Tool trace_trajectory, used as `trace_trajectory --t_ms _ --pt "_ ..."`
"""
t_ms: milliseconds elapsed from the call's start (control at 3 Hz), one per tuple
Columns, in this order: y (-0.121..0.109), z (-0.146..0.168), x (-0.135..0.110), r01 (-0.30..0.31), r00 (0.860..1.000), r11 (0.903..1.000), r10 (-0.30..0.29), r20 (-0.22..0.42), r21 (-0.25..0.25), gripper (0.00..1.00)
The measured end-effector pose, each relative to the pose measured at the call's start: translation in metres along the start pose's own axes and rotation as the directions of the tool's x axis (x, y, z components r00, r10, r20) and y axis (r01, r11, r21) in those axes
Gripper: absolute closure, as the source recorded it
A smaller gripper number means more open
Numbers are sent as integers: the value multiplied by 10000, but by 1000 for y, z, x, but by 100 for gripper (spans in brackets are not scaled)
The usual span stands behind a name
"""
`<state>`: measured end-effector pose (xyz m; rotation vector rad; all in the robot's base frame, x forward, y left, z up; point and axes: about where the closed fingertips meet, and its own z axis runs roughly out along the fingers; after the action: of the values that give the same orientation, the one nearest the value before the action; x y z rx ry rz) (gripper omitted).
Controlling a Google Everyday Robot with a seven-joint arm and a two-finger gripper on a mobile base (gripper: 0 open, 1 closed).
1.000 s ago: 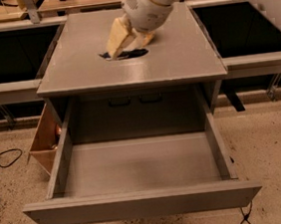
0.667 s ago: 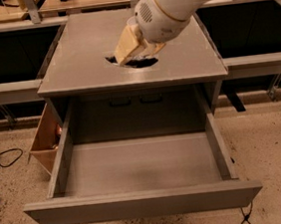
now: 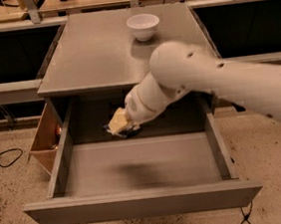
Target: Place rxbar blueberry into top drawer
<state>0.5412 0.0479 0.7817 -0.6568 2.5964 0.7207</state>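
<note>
My gripper (image 3: 120, 126), with tan fingers, hangs over the back of the open top drawer (image 3: 140, 204), a wide shallow grey drawer pulled out from the grey cabinet. It is shut on the rxbar blueberry (image 3: 124, 132), a small dark bar that shows just under the fingers, held above the drawer floor. My white arm (image 3: 212, 81) reaches in from the right and crosses the cabinet's front edge.
A white bowl (image 3: 143, 25) stands at the back of the cabinet top (image 3: 94, 54). A tan wooden box (image 3: 44, 141) sits on the floor left of the drawer. Cables (image 3: 0, 161) lie on the speckled floor at left. Dark shelves flank the cabinet.
My gripper has lifted the bar off the cabinet top and come forward and down over the open drawer. The white bowl, hidden by my arm before, now shows.
</note>
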Motion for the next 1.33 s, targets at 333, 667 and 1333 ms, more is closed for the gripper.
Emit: trace_trajectory --t_ms 333,667,1333 --pt "-17 55 37 -276 9989 9996 272 -380 -95 100" --pt "-16 53 36 -245 9992 9997 242 -330 -74 85" --pt "-15 53 36 -244 9992 9997 241 -331 -75 31"
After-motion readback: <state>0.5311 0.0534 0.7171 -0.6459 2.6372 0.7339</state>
